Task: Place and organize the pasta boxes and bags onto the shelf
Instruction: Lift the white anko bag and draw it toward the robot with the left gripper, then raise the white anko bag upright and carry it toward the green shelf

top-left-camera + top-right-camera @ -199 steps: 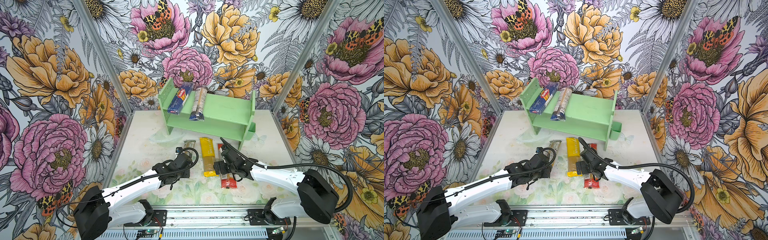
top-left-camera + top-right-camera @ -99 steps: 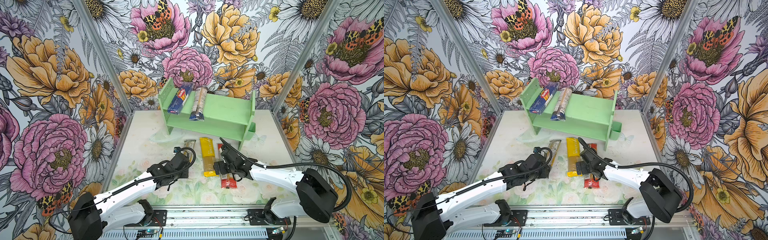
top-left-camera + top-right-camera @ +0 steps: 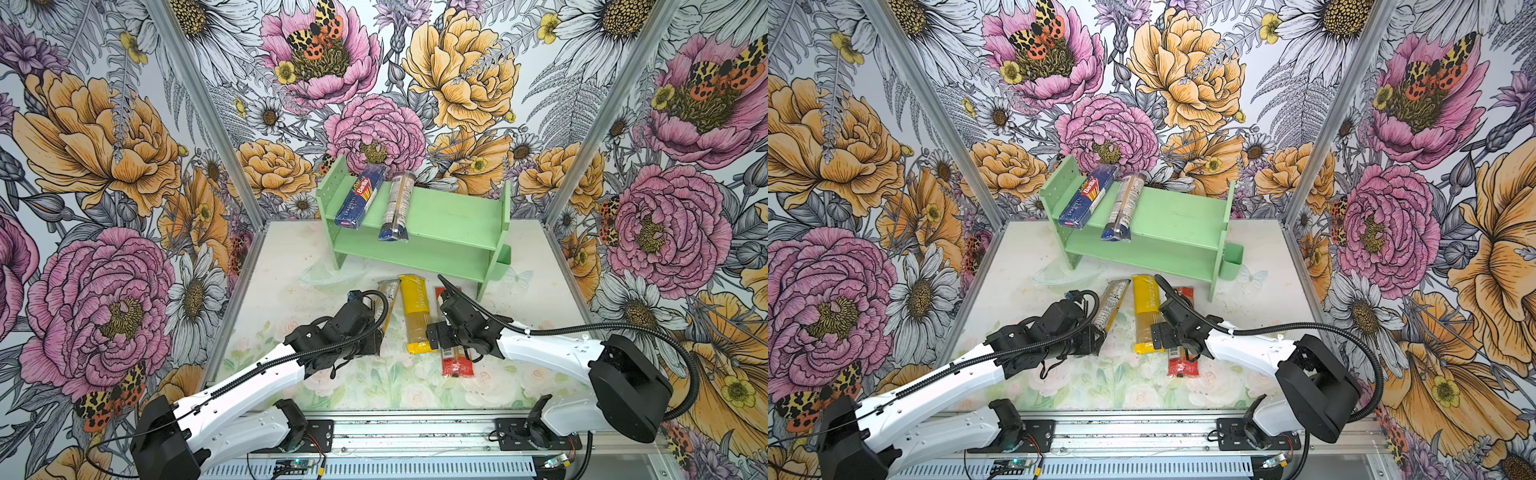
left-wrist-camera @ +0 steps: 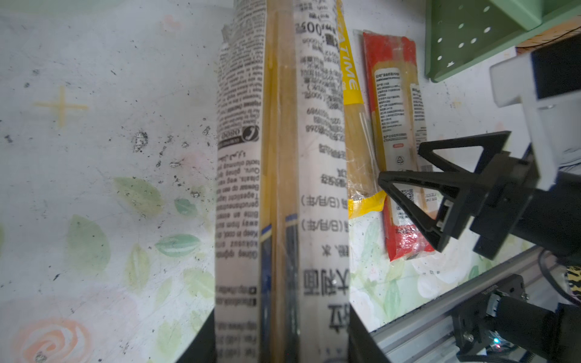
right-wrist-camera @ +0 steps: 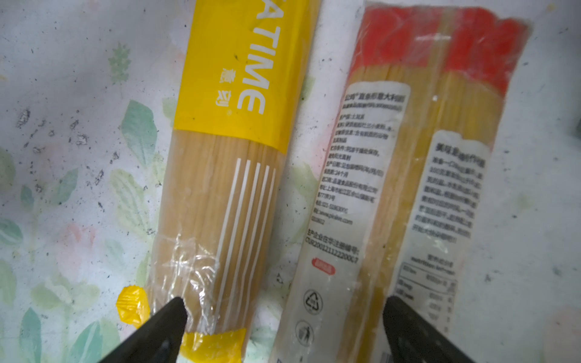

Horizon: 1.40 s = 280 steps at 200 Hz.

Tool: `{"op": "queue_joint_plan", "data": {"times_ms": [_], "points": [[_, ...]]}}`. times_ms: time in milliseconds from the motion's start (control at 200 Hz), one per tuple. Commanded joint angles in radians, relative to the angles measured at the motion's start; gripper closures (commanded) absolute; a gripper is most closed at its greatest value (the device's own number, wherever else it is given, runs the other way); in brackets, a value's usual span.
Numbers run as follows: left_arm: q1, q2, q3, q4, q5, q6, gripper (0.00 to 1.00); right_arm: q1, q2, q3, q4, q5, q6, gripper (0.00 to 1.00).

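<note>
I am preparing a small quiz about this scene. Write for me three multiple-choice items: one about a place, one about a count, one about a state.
1. Where does the Barilla box lie?
A) on the top tier of the shelf
B) on its lower tier
C) under it

2. How many packs lie on the shelf?
A) one
B) two
C) four

3. How is the right hand?
A) shut on a pack
B) open
C) shut, empty

Key:
1 A, it lies across the top board.
2 B, only the box and a navy-ended bag are there.
3 B, its fingertips stand wide apart, gripping nothing.
</note>
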Motion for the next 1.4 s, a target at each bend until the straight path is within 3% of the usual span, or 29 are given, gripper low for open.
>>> {"op": "queue_joint_plan", "data": {"times_ms": [0,751,1396], "points": [[0.008,-0.047,0.078,0.114,0.044,0.025,1.0,-0.004,-0.003,0.018,0.002,0.001,-0.014,0.01],[0.005,-0.101,0.186,0.088,0.092,0.02,1.0,-0.032,-0.088,-0.001,-0.039,-0.005,-0.049,0.01],[-0.07,-0.038,0.352,0.07,0.086,0.082,1.0,-0.055,-0.093,-0.002,-0.061,-0.008,-0.058,0.0]]}}
